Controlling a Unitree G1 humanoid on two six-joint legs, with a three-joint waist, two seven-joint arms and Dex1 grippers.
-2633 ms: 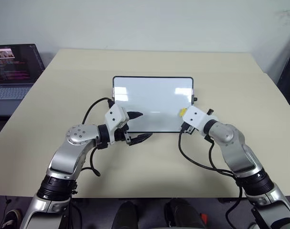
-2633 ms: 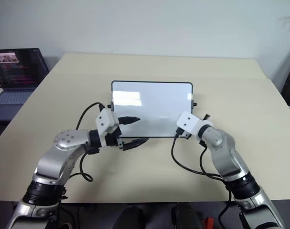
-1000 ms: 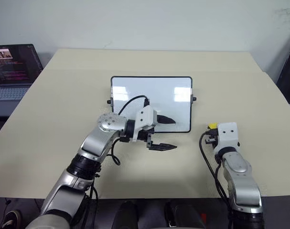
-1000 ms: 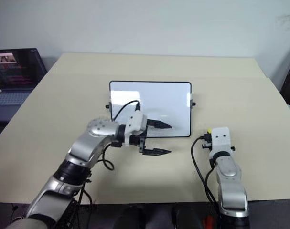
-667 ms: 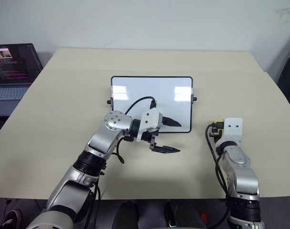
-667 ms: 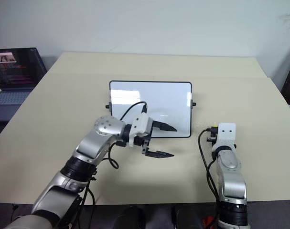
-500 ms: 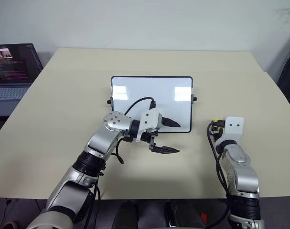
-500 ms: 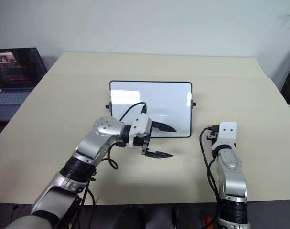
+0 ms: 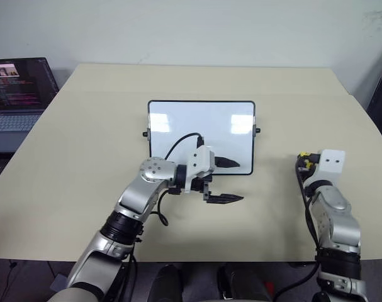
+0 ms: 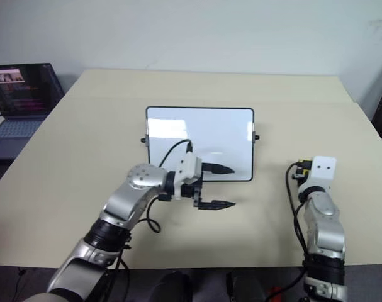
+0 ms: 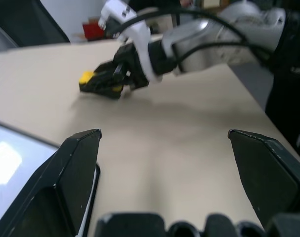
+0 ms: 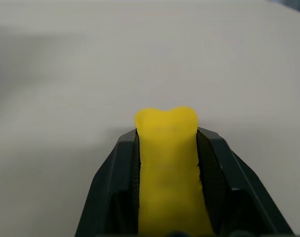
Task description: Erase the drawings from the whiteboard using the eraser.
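The right gripper (image 12: 167,148) is closed on the eraser (image 12: 168,163) — the yellow block sits squeezed between both black fingers, its long axis running along the fingers and its end sticking out a little past their tips. The whiteboard (image 9: 200,135) lies well apart from this gripper, toward the robot's left and a little farther out on the table (image 9: 316,113), with its long side running across. No red drawings are visible on its white surface, so in my judgement the wiping is done and the next move is to put the eraser down. The left gripper (image 9: 226,181) is much nearer the board: its jaws stand wide open and empty — one finger over the board's near edge, the other over bare table. No containers are on the table.
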